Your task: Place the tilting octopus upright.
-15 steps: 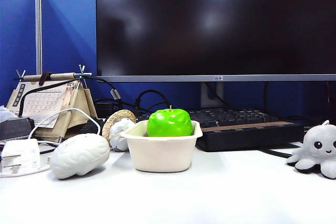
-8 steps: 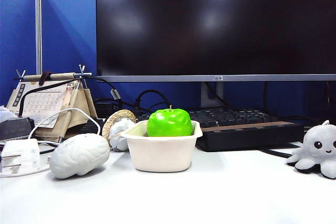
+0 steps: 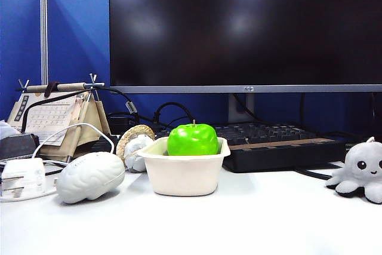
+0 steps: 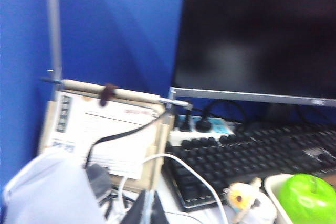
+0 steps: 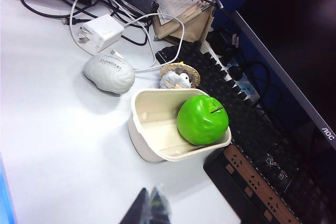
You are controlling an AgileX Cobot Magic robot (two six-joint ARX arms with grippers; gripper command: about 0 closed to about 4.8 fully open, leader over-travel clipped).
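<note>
Nothing on the table has shifted across the exterior frames: octopus, bowl and brain toy occupy the same positions as one second ago; the octopus [image 3: 362, 171] sits upright at the far right edge of the exterior view, on the white table [image 3: 250, 219], face toward the camera, tentacles spread on the surface, a small metal ring showing at the crown of its head; it is well apart from both grippers and touched by neither; to its left lies a black keyboard [image 3: 280, 144] beneath a large dark monitor [image 3: 245, 28]; near the table centre stands a cream bowl [image 3: 182, 174] holding a green apple [image 3: 193, 140]; just behind the bowl's left side rests a small whitish figure with a tan ring [image 3: 134, 146]; further left lies a white brain-shaped toy [image 3: 89, 176], then a white charger [image 3: 22, 177] with its cable, and a desk calendar [image 3: 51, 117] behind; the left gripper [image 4: 150, 211] appears only as dark, closed fingertips at the edge of its wrist view, raised above the cables near the calendar, holding nothing; the right gripper [image 5: 149, 206] is likewise closed and empty, hanging above bare table beside the bowl.
</note>
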